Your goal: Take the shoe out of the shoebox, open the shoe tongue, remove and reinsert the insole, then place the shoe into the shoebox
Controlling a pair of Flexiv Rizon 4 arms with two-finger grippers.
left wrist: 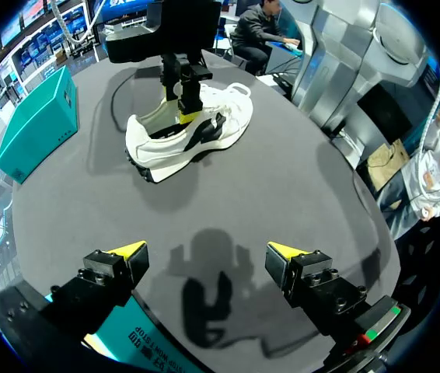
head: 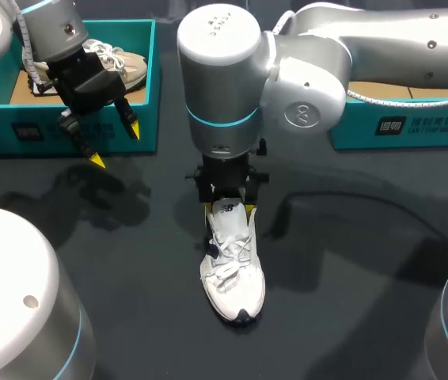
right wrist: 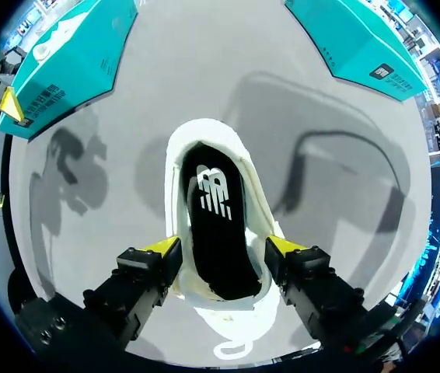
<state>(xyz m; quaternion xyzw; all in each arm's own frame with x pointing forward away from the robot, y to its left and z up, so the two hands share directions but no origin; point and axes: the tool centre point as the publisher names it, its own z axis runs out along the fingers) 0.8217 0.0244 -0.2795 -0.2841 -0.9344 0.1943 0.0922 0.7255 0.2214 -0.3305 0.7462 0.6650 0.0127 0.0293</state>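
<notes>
Step in hand, as judged: shoe is out, tongue-opening is due. White shoe (head: pixel 232 269) lies on the surface (head: pixel 351 261) directly under the right hand (head: pixel 229 207), tongue at the hand, toe pointing away from it. Grip cannot be told: the right hand straddles the tongue, contact unclear. Black insole (right wrist: pixel 220 225) sits inside, below that hand. Left hand (head: pixel 115 142) released, empty, hovering just in front of the shoebox (head: pixel 42 127); beige shoe (head: pixel 125 67) in the box behind it. Next move calls for a still left hand and the right hand working on at the tongue. Count: shoes two, teal boxes two — second teal box (head: pixel 414 123) beyond the right arm — insole one seen, hands two
</notes>
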